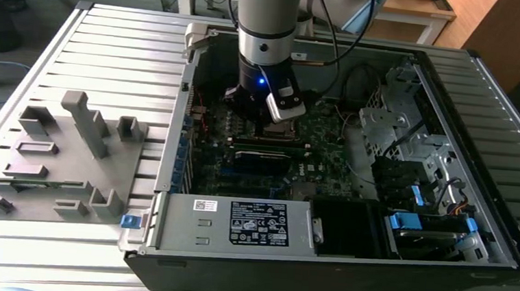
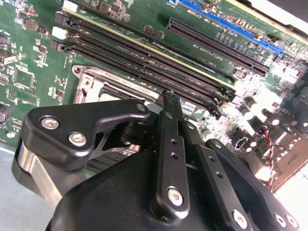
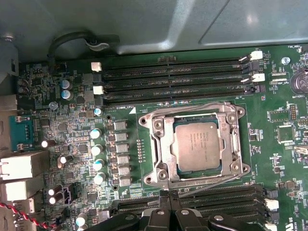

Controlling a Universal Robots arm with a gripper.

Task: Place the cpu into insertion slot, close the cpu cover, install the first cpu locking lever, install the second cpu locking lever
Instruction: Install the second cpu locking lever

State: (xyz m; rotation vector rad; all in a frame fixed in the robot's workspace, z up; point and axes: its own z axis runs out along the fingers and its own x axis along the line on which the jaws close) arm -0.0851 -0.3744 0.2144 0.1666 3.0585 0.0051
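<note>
Overall, an open desktop computer case (image 1: 349, 193) lies flat on a slatted metal table (image 1: 111, 46), with a grey plastic fixture tray (image 1: 58, 159) beside it toward the exterior view's left. Inside the case sits the dark green motherboard (image 3: 72, 96), and the robot arm (image 1: 266, 29) reaches straight down over its middle. On the board, between two banks of long black memory slots (image 3: 173, 77), is the insertion slot (image 3: 195, 144), a square socket with a silver metal rim. The cpu (image 3: 197, 146), a flat grey-brown chip, already lies inside the slot, so the first step looks done. The cpu cover (image 3: 161, 144), a thin silver frame, appears to lie down flat around the chip, its window showing the chip's top, so the second step also seems complete. Thin wire locking levers (image 3: 202, 107) run along the socket's edges; whether either one is hooked under its catch cannot be told, so the lever steps are best judged as unfinished or unconfirmed. The gripper (image 2: 168, 103) hangs just beside the socket's edge, close above the board, its slim black fingers (image 2: 166, 144) pressed together and holding nothing.
</note>
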